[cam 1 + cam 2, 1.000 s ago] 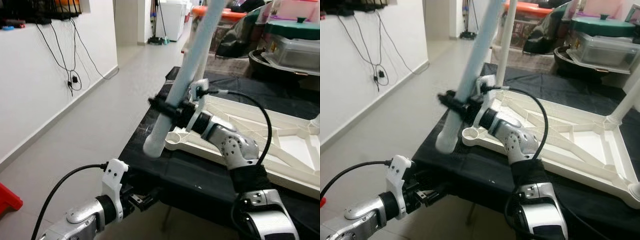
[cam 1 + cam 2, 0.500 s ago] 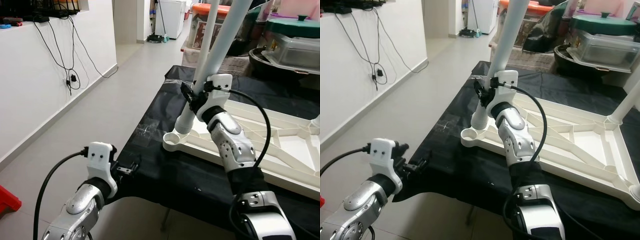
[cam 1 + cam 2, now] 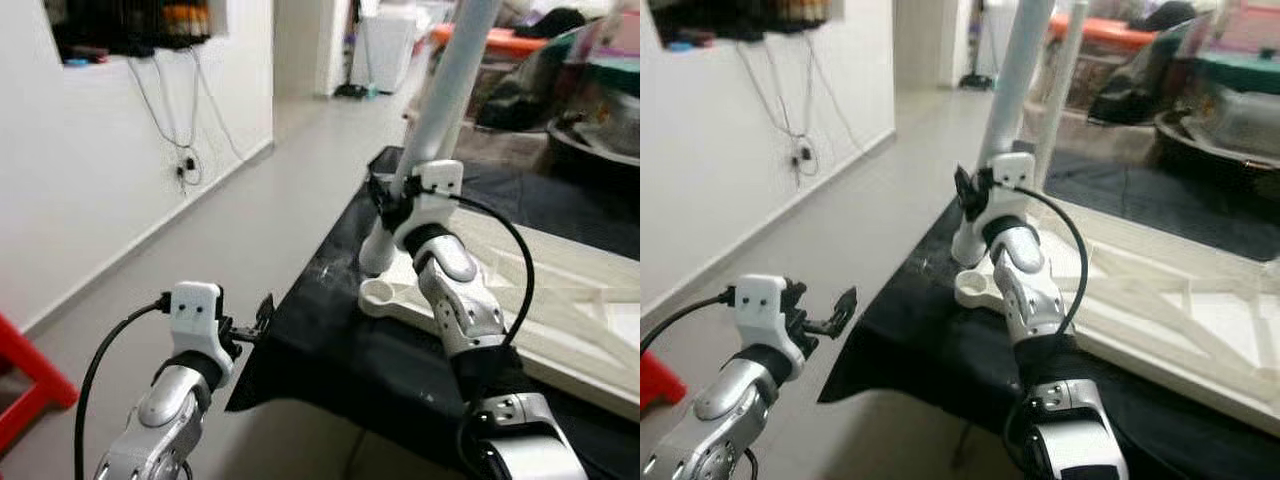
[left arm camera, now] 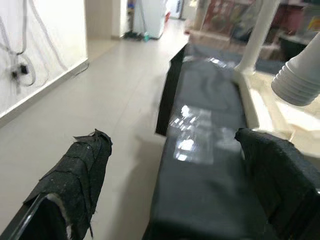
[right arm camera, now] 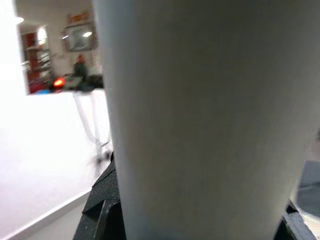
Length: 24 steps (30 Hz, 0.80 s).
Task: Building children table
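Table leg [image 3: 452, 85] is gripped low down by right claw [image 3: 392, 203], nearly upright, its threaded foot just above corner socket [image 3: 378, 293] of upturned tabletop [image 3: 560, 300] on black counter [image 3: 330, 330]. Judged light, stiff, smooth plastic; low grip suits. Left claw [image 3: 255, 322] is spread, empty, near counter's left edge.

Right gripper [image 3: 388, 203] clamped on the white table leg [image 3: 440, 110], leg nearly upright and leaning slightly right, its lower end just behind the round corner socket [image 3: 378, 293] of the upside-down white tabletop [image 3: 560, 300], which lies on the black-covered surface [image 3: 340, 340]. Left gripper [image 3: 258, 322] sits low, fingers apart and holding nothing, just off that surface's near-left edge over the grey floor [image 3: 230, 220]. White wall [image 3: 80, 180] at left with cables [image 3: 185, 150] hanging down it, red object [image 3: 25, 390] at bottom-left.
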Motion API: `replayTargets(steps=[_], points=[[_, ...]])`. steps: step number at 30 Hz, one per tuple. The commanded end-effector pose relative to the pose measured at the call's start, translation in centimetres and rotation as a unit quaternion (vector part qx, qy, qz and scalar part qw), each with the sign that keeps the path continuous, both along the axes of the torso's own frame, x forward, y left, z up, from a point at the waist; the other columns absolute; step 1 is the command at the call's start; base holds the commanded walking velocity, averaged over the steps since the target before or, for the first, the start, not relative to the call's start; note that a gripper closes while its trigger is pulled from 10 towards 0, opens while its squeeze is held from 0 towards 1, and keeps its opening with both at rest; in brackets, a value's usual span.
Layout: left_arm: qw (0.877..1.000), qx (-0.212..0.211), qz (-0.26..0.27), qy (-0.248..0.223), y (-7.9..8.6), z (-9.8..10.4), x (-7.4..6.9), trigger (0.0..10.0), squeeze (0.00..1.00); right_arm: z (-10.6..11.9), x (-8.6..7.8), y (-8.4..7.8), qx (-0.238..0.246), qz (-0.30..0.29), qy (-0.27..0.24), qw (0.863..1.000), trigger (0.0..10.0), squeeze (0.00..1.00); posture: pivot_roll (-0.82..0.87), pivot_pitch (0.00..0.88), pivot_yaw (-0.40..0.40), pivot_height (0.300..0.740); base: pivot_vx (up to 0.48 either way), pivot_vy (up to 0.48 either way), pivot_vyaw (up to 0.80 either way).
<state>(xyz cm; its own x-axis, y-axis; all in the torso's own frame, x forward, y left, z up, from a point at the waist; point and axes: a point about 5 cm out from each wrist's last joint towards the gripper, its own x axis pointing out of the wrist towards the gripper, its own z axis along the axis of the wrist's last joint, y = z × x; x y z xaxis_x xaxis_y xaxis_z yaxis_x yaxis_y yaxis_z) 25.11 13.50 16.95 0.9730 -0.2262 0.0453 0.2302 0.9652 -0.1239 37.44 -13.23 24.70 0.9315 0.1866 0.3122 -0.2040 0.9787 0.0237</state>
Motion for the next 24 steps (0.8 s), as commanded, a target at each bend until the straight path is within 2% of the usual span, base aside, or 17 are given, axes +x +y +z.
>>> replayTargets(steps=[1, 6, 24], points=[[1.0, 0.005, 0.007, 0.005, 0.0, -0.3, 0.2, 10.0, 0.0, 0.4, 0.1, 0.0, 0.005, -0.003, -0.01, 1.0, 10.0, 0.0, 0.13, 0.036, -0.07, 0.74, 0.48, 0.0, 0.0], [1.0, 0.003, 0.012, 0.002, 0.0, -0.2, 0.3, 10.0, 0.0, 0.6, 0.1, 0.4, 0.014, 0.011, -0.013, 1.0, 10.0, 0.0, 0.13, 0.04, -0.073, 0.74, 0.48, 0.0, 0.0], [1.0, -0.001, 0.018, 0.009, -0.2, -0.4, 0.5, 10.0, 0.0, 1.1, -0.2, 1.8, 0.053, 0.113, -0.017, 0.992, 10.0, 0.0, 0.13, 0.054, -0.072, 0.74, 0.0, 0.0, 0.0]])
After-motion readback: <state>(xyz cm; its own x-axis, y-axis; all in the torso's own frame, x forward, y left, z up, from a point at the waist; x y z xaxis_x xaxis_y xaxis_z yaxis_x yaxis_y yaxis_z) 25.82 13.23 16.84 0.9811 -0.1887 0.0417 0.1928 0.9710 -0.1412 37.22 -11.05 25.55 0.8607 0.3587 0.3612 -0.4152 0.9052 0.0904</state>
